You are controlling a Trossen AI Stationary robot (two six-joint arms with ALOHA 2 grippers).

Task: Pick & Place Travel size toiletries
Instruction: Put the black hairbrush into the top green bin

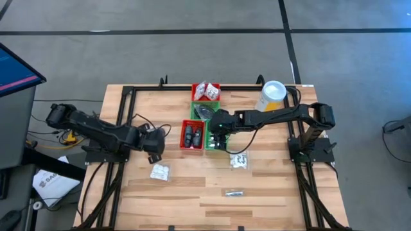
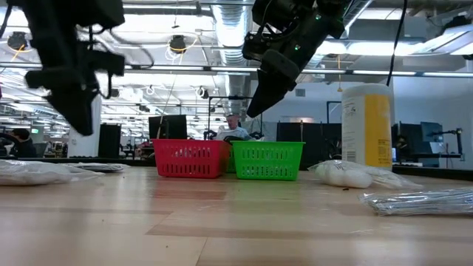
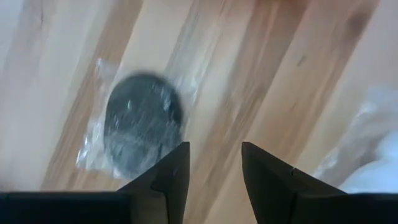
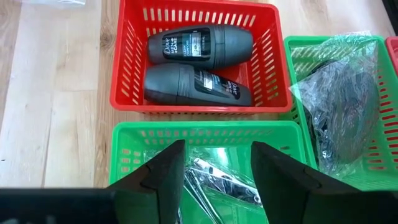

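Green basket (image 4: 124,146) lay under the right gripper (image 4: 214,171), its fingers parted and empty; the left gripper (image 3: 214,177), likewise parted, hovered beside a bagged dark tin (image 3: 142,124).

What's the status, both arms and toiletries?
Right gripper open over green tray, tubes inside. Left gripper open above table, bagged tin beside it. Two bottles in red tray. Nothing in the way.

Both arms are showing matte black all over, built of chunky jointed segments with rounded housings at the joints. Thin dark cables are looping beside the left arm (image 1: 103,131). The right arm (image 1: 282,117) is ending in two flat, wedge-shaped black fingers (image 4: 280,177).
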